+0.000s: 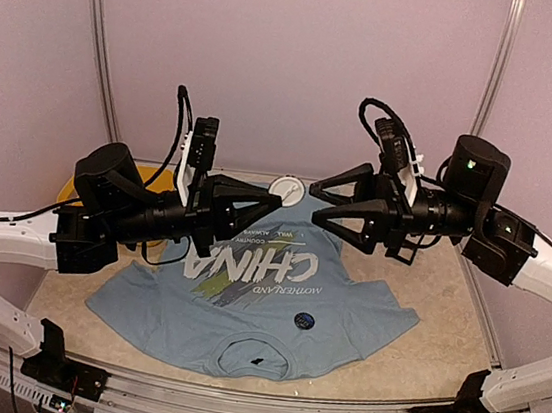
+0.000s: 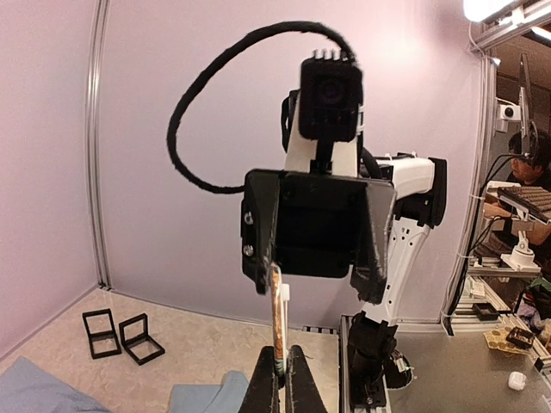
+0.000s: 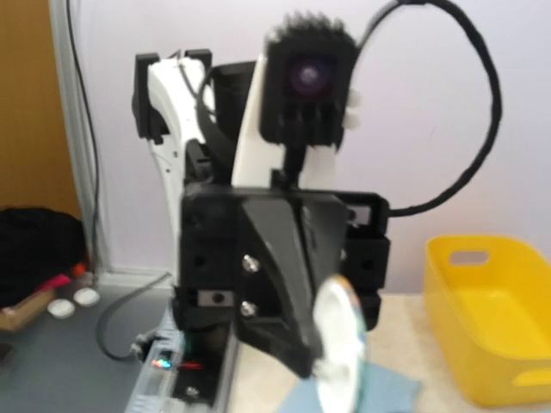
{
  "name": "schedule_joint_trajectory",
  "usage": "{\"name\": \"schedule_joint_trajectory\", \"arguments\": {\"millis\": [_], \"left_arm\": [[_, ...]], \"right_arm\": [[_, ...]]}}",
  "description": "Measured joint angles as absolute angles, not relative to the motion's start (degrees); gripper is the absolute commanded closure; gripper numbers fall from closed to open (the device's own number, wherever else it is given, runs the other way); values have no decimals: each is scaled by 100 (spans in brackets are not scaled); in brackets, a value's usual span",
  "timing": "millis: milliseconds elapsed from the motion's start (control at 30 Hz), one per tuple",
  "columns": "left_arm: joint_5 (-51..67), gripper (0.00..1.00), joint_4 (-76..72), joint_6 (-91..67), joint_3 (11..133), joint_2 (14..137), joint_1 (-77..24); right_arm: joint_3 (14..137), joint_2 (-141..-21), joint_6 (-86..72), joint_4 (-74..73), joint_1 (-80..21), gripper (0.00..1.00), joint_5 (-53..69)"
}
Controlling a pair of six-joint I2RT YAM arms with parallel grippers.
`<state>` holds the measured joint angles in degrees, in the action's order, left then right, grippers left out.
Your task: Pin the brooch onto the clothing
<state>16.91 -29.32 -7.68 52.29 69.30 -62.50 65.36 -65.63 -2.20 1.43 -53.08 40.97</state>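
Observation:
The clothing [image 1: 243, 313], a light blue T-shirt with white "CHINA" lettering, lies flat on the table below both arms. The brooch [image 1: 287, 190] is a round white disc held up in the air over the shirt's far edge. My left gripper [image 1: 278, 203] is shut on its lower rim. In the left wrist view the brooch [image 2: 278, 323] stands edge-on between the closed fingertips [image 2: 297, 379]. My right gripper [image 1: 315, 201] faces it from the right, its jaws half open just short of the brooch and not touching it. The right wrist view shows the brooch [image 3: 340, 344] as a blurred white disc.
A small dark round badge [image 1: 304, 321] lies on the shirt's front near the right sleeve. A yellow bin [image 3: 491, 318] stands at the table's far left behind the left arm. Two black square frames [image 2: 120, 334] lie on the table. Walls close in the back and sides.

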Motion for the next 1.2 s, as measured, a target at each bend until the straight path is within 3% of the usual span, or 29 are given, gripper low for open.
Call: {"name": "schedule_joint_trajectory", "arguments": {"millis": [67, 367, 700, 933, 1033, 1200], "left_arm": [[1691, 100, -3063, -770, 5229, 6890, -6250], [1697, 100, -3170, -766, 5229, 6895, -6250], [1778, 100, -3155, -720, 5229, 6901, -6252], [1806, 100, -3157, -696, 5229, 6901, -6254], [1806, 100, -3157, -672, 5229, 6901, -6254], [1835, 100, -3129, -613, 5229, 6901, -6252]], "right_arm": [[6528, -6676, -392, 336, -5306, 69, 4141], [6591, -7183, -770, 711, -5301, 75, 4484], [6698, -7255, -869, 790, -5301, 99, 4469], [6698, -7255, -915, 792, -5301, 96, 4390], [6698, -7255, -947, 797, -5301, 87, 4344], [6698, -7255, -1017, 803, -5273, 92, 4246]]}}
